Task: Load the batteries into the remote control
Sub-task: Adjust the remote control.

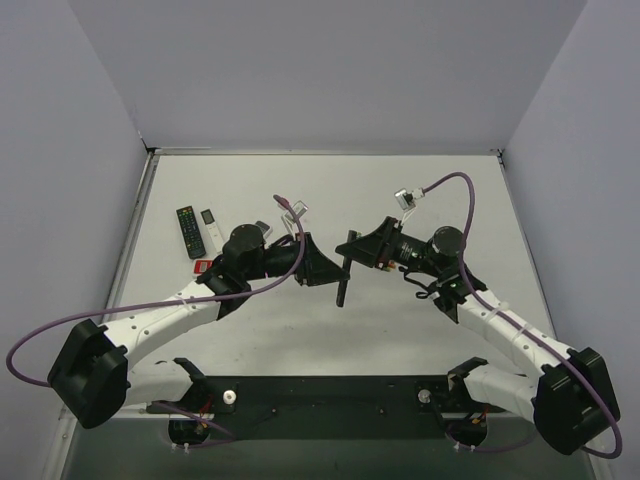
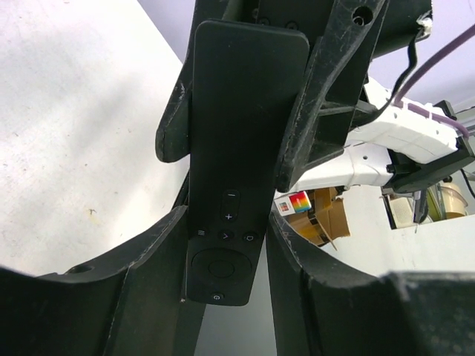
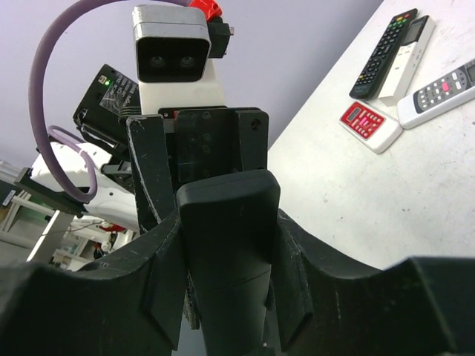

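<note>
Both arms meet above the middle of the table (image 1: 300, 190), and between them we see the remote control (image 1: 343, 286), a slim black bar held clear of the surface. In the top view its free end points toward the arm bases. The left gripper (image 2: 226, 222) is closed on the bar. In the left wrist view we find its two fingers (image 2: 126, 289) set against the long edges, beside the ring pad and the small buttons, and this buttoned face is turned to that camera. The right gripper (image 3: 228, 222) clamps the same bar from the opposite side, its jaws narrow and touching both edges nearer the plain end. In its own view we see only the smooth rounded end of the bar, with the left arm's wrist camera (image 3: 171, 55) above it. At the left of the table lie a black remote with coloured buttons (image 3: 384, 53), a white remote (image 3: 407, 55) just beside it, a red-and-white remote (image 3: 371, 124) and a second white remote (image 3: 439, 93).
</note>
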